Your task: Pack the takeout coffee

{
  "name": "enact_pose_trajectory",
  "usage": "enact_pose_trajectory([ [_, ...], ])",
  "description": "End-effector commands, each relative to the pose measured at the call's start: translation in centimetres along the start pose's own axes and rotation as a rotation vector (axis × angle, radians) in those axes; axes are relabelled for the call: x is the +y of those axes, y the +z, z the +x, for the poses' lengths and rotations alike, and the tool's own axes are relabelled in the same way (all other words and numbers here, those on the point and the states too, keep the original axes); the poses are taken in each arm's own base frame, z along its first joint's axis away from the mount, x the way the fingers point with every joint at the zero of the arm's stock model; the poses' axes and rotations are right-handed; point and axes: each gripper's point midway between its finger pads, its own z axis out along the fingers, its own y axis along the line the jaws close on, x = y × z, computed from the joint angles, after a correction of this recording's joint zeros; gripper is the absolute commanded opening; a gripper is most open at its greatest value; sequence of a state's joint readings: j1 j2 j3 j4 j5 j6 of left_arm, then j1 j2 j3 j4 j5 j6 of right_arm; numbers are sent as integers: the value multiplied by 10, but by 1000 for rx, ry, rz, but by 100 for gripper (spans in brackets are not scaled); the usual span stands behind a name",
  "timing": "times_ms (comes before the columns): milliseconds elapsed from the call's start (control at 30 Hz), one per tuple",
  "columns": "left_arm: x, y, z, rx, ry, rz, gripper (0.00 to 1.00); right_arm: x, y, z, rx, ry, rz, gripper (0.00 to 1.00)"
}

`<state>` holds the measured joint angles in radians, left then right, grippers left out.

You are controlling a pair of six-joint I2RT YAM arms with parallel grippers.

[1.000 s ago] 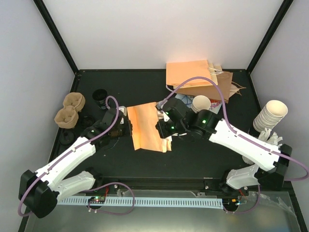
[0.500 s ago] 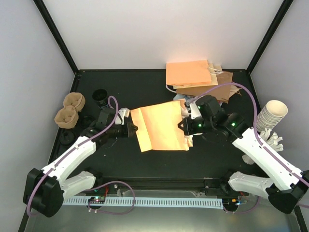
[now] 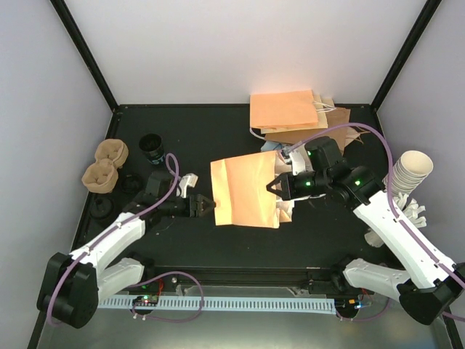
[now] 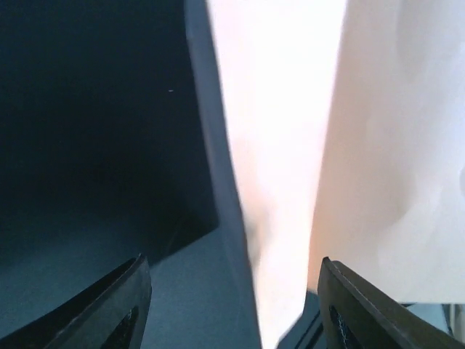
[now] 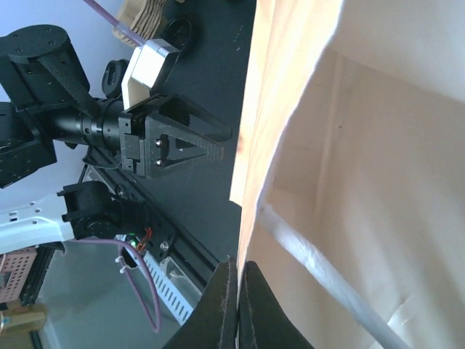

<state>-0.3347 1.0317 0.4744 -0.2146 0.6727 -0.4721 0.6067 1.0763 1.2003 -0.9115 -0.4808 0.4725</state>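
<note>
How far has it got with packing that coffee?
Early days. Done: one paper bag is out mid-table. In hand: the right pincer is shut on its rim, the left pincer open beside it. Left: the black-lidded cup stands at the back left, not bagged.

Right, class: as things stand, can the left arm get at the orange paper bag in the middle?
Probably yes. The left gripper is open and points straight at the edge of the bag, with nothing between; the right gripper pinches its other side.
</note>
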Motion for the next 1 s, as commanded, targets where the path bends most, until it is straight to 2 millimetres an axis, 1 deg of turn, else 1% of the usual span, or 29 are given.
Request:
enact_pose_trajectory([
  [0, -24, -4, -11, -45, 68, 125, 66, 17, -4, -9, -18, -30, -75, 1],
  [133, -26, 0, -16, -52, 69, 145, 65, 19, -3, -10, -16, -30, -89, 1],
  [233, -18, 5, -18, -51, 53, 115, 62, 22, -3, -11, -15, -30, -105, 1],
  [300, -13, 8, -18, -47, 44, 101, 57, 23, -2, -11, -13, -28, -113, 1],
  [400, -4, 15, -16, -38, 28, 79, 48, 25, -3, -10, -10, -21, -125, 1],
  [533, 8, 22, -11, -11, 11, 56, 38, 27, -5, -11, -19, -21, -131, 1],
  [700, 18, 24, -5, -14, 12, 24, 38, 26, -6, -11, -20, -14, -125, 1],
  [833, 29, 27, 2, -7, 4, -4, 36, 31, -9, -12, -22, -14, -142, 1],
  [967, 31, 33, 7, 14, -4, 19, 32, 34, -11, -12, -23, -13, -154, 1],
])
